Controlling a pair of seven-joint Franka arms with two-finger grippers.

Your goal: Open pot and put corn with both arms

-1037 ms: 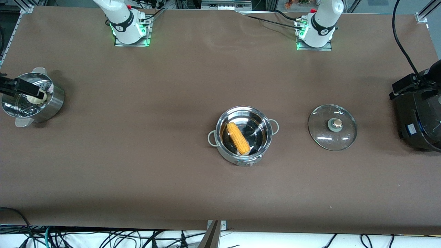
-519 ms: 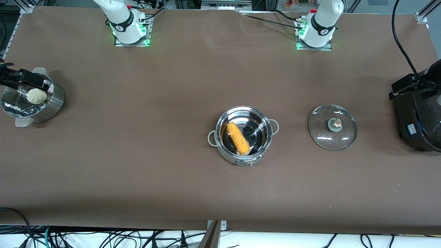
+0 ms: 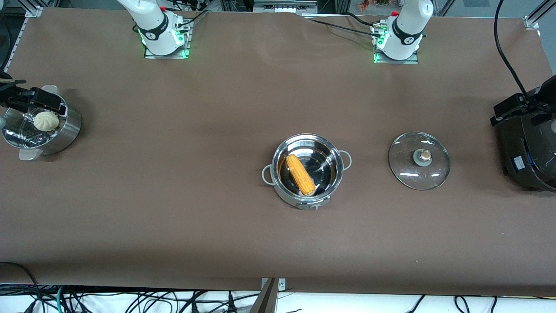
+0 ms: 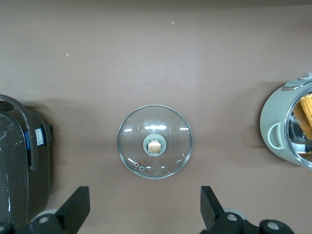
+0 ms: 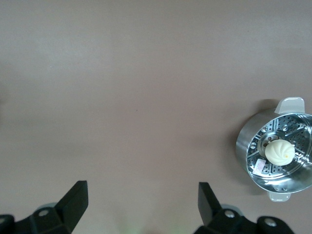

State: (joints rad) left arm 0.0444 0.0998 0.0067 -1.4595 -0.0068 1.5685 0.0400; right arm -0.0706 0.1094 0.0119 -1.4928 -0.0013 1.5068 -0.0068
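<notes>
**Obs:** Pot (image 3: 325,164) sits uncovered near mid-table. The corn (image 3: 300,174) lies in it, slanted across the bottom, with one end against the wall nearest the front camera.

**Op:** And the lid?

**Obs:** The lid (image 3: 408,168) lies flat on the table (image 3: 173,204), knob (image 3: 424,156) up. It is apart from the pot, toward the left arm's end, between the pot and the black cooker (image 3: 527,150). Nothing is touching it.

**Op:** Where's my left gripper?

**Obs:** The left gripper (image 4: 144,191) is high over the table. Your left wrist view looks straight down on the lid, which shows just ahead of the gap between the fingers. The fingers are spread wide and hold nothing. In the same view the cooker and the pot sit at opposite edges, with a bit of corn showing in the pot.

**Op:** Right one?

**Obs:** The right gripper (image 5: 141,188) is also up high, over bare table toward the right arm's end. It is spread wide too and carries nothing. Your right wrist view catches the steamer (image 5: 246,146) off to one side, with a bun (image 5: 278,151) in it.

**Op:** Anything on the front view there?

**Obs:** The steamer has one bun on its perforated floor. A black part overlaps its rim at the frame edge, and it is the right gripper. From that camera you see the lower parts of the right arm (image 3: 158,30) and the left arm (image 3: 406,30) at their bases. Both grippers are partly in that view, at the side edges.
</notes>
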